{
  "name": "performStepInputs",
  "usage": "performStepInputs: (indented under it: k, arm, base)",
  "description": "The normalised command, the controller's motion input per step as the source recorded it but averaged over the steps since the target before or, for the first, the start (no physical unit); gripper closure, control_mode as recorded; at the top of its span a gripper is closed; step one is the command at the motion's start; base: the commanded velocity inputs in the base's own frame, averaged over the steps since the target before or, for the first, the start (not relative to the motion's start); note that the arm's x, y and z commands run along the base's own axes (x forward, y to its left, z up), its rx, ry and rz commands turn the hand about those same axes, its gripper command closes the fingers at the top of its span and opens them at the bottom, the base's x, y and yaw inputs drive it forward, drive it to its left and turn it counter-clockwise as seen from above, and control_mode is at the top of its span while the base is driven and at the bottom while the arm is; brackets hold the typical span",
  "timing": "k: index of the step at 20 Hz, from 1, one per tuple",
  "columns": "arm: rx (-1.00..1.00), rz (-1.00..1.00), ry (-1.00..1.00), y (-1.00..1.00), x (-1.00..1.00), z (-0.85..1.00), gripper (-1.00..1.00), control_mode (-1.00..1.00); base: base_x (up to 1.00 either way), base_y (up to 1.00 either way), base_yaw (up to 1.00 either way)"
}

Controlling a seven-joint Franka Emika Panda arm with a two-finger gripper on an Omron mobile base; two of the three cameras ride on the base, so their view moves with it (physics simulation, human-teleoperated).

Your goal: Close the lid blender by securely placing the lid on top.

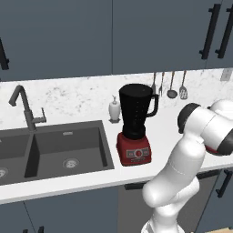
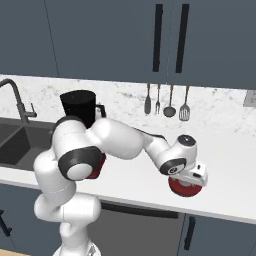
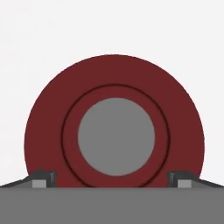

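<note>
The blender (image 1: 135, 125) is seen standing upright on the white table (image 1: 91, 175), its black jar open at the top above the red base, with the handle turned toward 3 o'clock in the left base view. A small white soap bottle (image 1: 114, 110) stands just beside it at 10 o'clock, near the wall, and the dark double sink (image 1: 54, 150) with its faucet (image 1: 25, 107) lies at 9 o'clock. Utensils (image 1: 172, 85) hang on the wall at 1 o'clock from the jar.

In the right base view the lid (image 2: 186, 187) is seen lying flat on the table near its front edge, well apart from the blender and at 4 o'clock from it. The end effector (image 2: 190, 177) is held directly over the lid. In the hand view the lid (image 3: 113, 122) shows as a red disc with a grey centre, and the fingertips (image 3: 43, 178) are set wide, one at each side of its lower edge. Whether they touch the lid cannot be told.
</note>
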Motion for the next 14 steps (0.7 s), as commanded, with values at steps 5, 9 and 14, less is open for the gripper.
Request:
performStepInputs:
  k: [5,9,14]
  arm:
    - [0.03,0.02,0.0,-0.14,0.05,-0.06,-1.0,-1.0]
    - [0.01,0.02,0.0,-0.02,0.1,-0.05,-1.0,-1.0]
    - [0.01,0.02,0.0,0.0,0.16,-0.02,-1.0,-1.0]
  base:
    - [0.0,0.0,0.0]
    - [0.0,0.0,0.0]
    - [0.0,0.0,0.0]
